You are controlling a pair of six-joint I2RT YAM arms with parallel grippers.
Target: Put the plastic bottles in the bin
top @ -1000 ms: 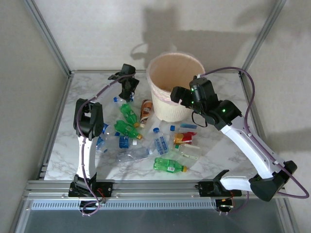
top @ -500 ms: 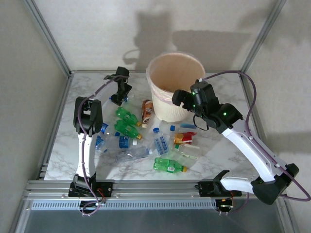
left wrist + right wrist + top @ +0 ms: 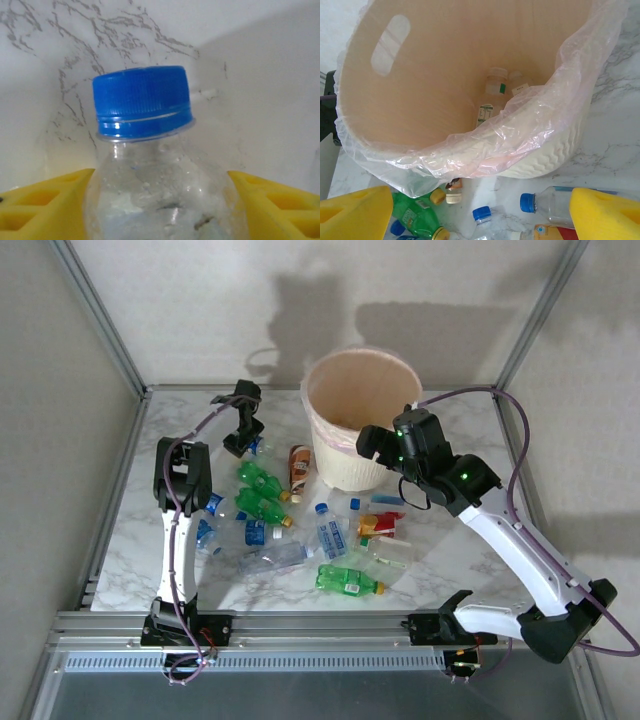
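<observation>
My left gripper (image 3: 244, 436) is down at the far left of the table, its yellow fingers (image 3: 45, 205) pressed against both sides of a clear bottle with a blue cap (image 3: 142, 102). The cream bin (image 3: 335, 458) with its thin bag liner (image 3: 530, 130) stands at the back centre, and a few bottles (image 3: 495, 89) lie inside it. My right gripper (image 3: 378, 440) hovers open by the bin's front rim, nothing between its fingers (image 3: 355, 212). Green bottles (image 3: 262, 476), a brown-orange one (image 3: 300, 464) and clear ones (image 3: 330, 533) lie scattered in front of the bin.
More bottles lie near the front: a green one (image 3: 348, 581), a crushed clear one (image 3: 272, 558) and a red-labelled one (image 3: 381, 524). The metal frame posts and walls close in the table (image 3: 470, 540) on three sides.
My left gripper has moved left and down from beside the bin onto the blue-capped clear bottle. The right gripper has barely moved and still hovers by the bin's rim.
</observation>
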